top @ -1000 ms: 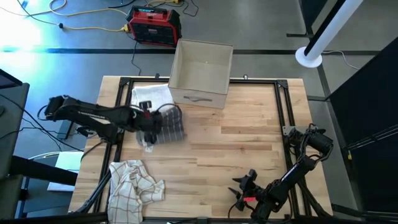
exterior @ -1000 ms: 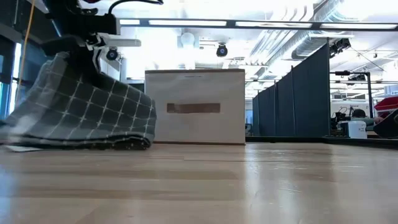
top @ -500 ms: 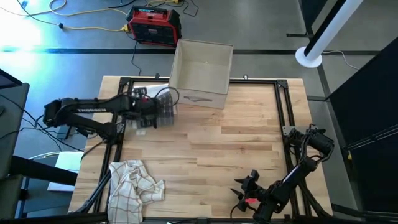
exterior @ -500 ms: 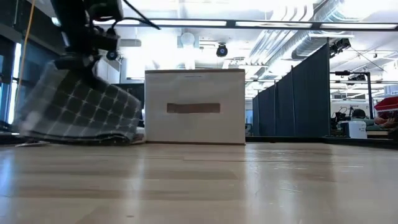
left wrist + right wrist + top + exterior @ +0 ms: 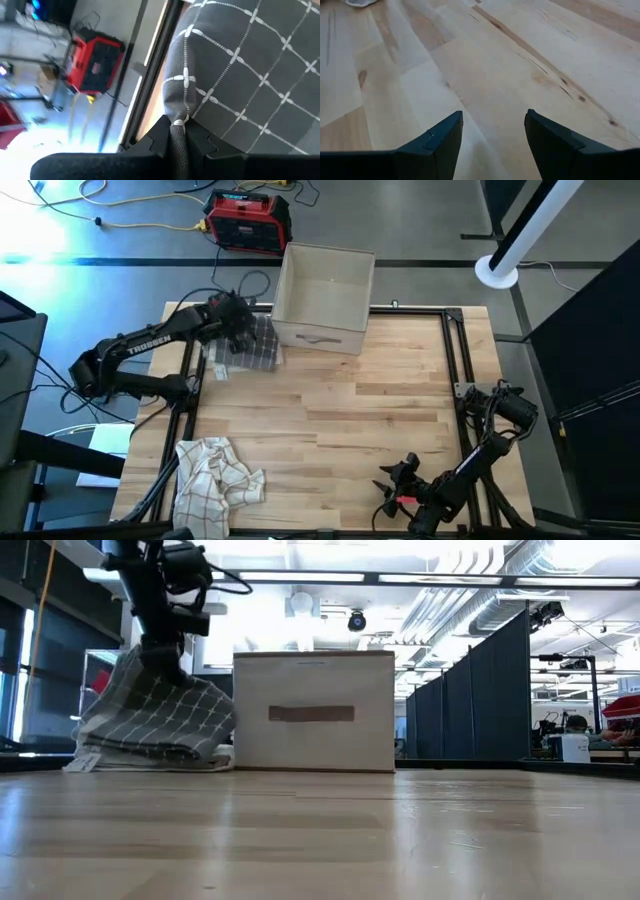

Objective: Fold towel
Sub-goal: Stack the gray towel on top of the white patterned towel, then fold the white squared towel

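Grey checked towel (image 5: 256, 343) hangs below the left gripper (image 5: 236, 320), pinched tight between its fingers. Right gripper (image 5: 392, 485) rests open on the tabletop (image 5: 380, 400).

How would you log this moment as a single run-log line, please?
left gripper: shut on grey towel, beside box | right gripper: open, idle at near edge | checked towel: crumpled, untouched

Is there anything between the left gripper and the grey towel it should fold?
Nothing visible. The left gripper is shut on the grey towel, pinching a fold of it at the table's far left corner beside the box. The right gripper waits open near the front edge.
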You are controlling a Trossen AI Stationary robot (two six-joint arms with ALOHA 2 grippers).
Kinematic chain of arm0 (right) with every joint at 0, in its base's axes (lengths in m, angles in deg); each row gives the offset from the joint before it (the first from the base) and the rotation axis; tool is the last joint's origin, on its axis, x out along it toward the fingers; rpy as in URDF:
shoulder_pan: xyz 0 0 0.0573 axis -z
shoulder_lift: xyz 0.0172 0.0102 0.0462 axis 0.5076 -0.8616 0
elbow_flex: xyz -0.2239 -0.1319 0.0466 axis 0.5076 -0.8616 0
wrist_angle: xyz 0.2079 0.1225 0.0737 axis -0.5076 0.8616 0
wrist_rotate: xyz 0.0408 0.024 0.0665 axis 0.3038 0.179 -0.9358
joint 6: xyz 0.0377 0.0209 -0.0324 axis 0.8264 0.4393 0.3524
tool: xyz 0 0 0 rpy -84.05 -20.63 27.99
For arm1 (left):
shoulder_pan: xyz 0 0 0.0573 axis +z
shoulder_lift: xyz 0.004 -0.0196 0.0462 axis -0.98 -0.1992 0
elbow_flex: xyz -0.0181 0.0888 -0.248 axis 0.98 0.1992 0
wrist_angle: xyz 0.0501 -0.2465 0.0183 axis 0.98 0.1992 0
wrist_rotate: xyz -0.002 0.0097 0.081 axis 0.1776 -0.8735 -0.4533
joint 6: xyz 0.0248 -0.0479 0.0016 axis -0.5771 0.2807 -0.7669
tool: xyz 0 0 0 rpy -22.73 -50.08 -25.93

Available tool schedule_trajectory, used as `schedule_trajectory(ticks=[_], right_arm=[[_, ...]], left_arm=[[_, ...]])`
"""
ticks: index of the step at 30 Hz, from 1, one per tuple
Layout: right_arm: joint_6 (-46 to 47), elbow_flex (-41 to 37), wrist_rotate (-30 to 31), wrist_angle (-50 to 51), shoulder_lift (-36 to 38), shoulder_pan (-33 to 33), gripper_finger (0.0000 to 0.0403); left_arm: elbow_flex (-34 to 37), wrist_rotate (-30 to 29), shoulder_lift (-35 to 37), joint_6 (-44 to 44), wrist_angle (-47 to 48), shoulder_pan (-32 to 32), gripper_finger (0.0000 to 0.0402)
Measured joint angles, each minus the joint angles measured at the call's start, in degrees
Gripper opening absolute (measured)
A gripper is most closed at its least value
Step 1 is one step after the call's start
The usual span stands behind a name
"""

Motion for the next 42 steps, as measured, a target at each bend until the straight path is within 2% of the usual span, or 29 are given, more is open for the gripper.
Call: schedule_trajectory(ticks=[6,12,14,19,21,24,26,28,33,38,42], right_arm=[[-0.03,0.0,0.38,0.47,0.0,0.02,0.0199],[0.0,-0.02,0.83,0.32,-0.02,0.02,0.0199],[0.3,-0.01,0.79,0.18,0.0,0.02,0.0199],[1.47,-0.02,0.08,-0.03,0.0,0.02,0.0199],[1.51,-0.01,-0.04,-0.37,-0.01,0.02,0.0199],[1.51,-0.01,-0.04,-0.51,0.0,0.02,0.0199],[1.51,-0.02,-0.04,-0.53,0.0,0.02,0.0199],[1.51,-0.02,-0.04,-0.57,0.0,0.02,0.0199],[1.47,0.0,0.68,-0.57,0.0,0.16,0.0199],[1.44,0.0,1.96,-1.81,0.0,0.87,0.0199],[-0.82,-0.02,1.61,-2.76,2.16,2.97,0.0199]], left_arm=[[0.51,1.0,-0.12,8.09,-0.56,3.94,0.0016],[2.58,1.56,-0.17,11.07,-4.43,5.68,0.0018],[2.87,1.86,-0.14,11.46,-6.84,6.13,0.0035],[2.95,1.76,-0.14,13.7,-11.18,7.52,0.0114],[2.95,0.05,-0.14,15.4,-10.87,7.85,0.0147],[2.68,-7.32,0.01,16.27,-8.68,7.74,0.0183],[1.31,-13.51,0.05,19.9,-5.05,6.68,0.0192],[-0.31,-14.63,0.44,22.19,-1.35,5.11,0.019],[-1.18,-2.41,2.25,27.76,2.77,-1.99,0.0157],[-1.18,11.21,2.92,31.04,1.88,-13.45,0.0107],[-1.18,13.79,2.92,32.94,-2.93,-25.34,0.0056]])
